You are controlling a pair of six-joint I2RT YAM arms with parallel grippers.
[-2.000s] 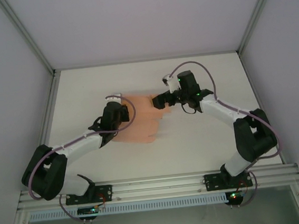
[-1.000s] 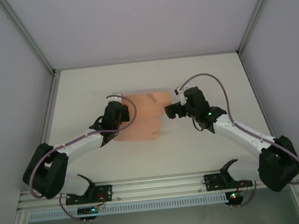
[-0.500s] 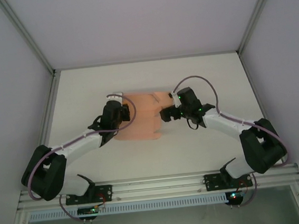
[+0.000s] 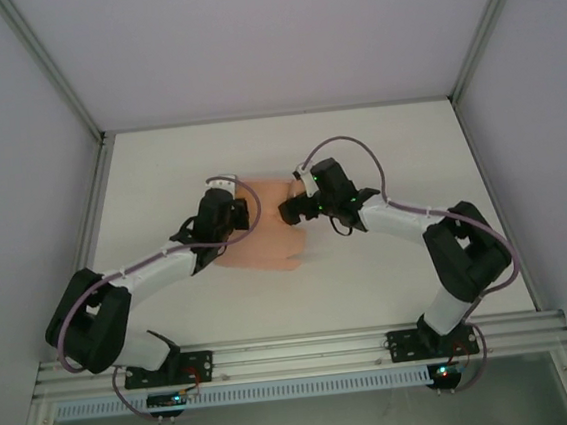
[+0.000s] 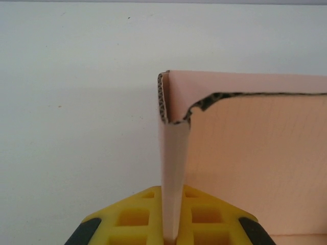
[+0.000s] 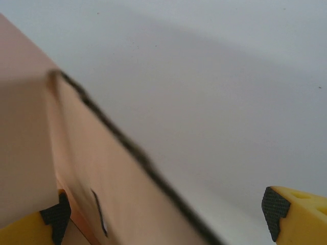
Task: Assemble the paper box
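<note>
The paper box (image 4: 266, 242) is a salmon-pink card sheet lying partly folded at the table's middle. My left gripper (image 4: 228, 216) stands at its left edge, and in the left wrist view this gripper (image 5: 172, 199) is shut on a raised side flap (image 5: 173, 153), its yellow fingers (image 5: 133, 214) pressing both faces. A back panel (image 5: 255, 153) stands upright to the right of that flap. My right gripper (image 4: 290, 212) hovers over the sheet's upper right part. In the right wrist view it (image 6: 164, 210) is open, with a blurred card panel (image 6: 102, 173) slanting up beside its left finger (image 6: 48, 222).
The white table (image 4: 387, 142) is ringed by pale walls and an aluminium frame (image 4: 297, 352) at the near edge. Both arm bases sit on that rail. Bare tabletop lies behind and to the right of the card.
The right gripper has swung out to the right and then come back left, now sitting over the card's upper right. The left gripper has kept its hold in place.
</note>
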